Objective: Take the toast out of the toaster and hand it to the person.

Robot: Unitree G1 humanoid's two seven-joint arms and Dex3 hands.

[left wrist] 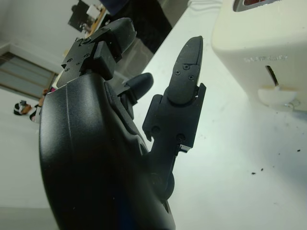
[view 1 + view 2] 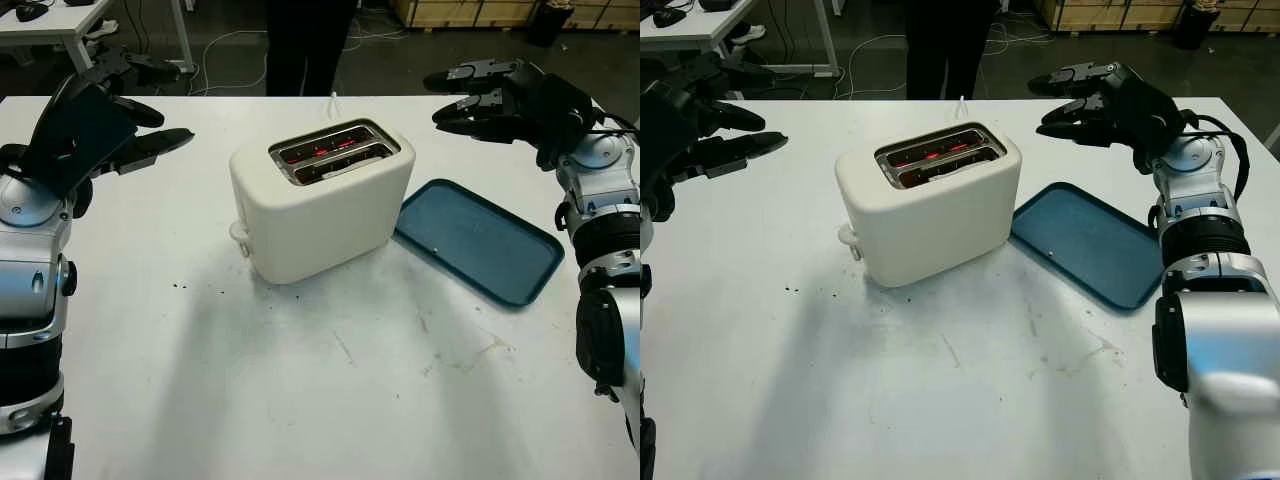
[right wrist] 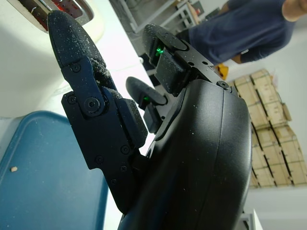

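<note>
The toaster (image 2: pixel 322 200) stands near the middle of the white table (image 2: pixel 300 400), between the two hands, its two slots facing up and glowing red inside; whether toast sits in them cannot be told. The left hand (image 2: pixel 110 125) is raised above the table's left part, open and holding nothing, its fingers (image 1: pixel 184 81) pointing toward the toaster's lever end with a stretch of bare table between fingertips and toaster. The right hand (image 2: pixel 1090 100) is raised on the other side, open and holding nothing, its fingers (image 3: pixel 76 72) pointing toward the toaster's top from the far right, apart from it. Below and just ahead of the right fingers lies a blue tray (image 2: pixel 480 240), one corner touching or nearly touching the toaster's right lower edge; a small crumb lies on it. The lever knob (image 2: pixel 240 235) sticks out of the toaster's end nearest the left fingers. Above the slots the space is open from both sides. Beyond the fingertips of both hands, at the table's far edge, a person (image 2: pixel 305 45) in dark trousers stands behind the toaster, with a white cord running from the toaster toward that edge. The table's near half is bare but for dark specks and scuffs. Stacked cartons (image 2: pixel 470 12) stand on the floor far beyond the right hand.
</note>
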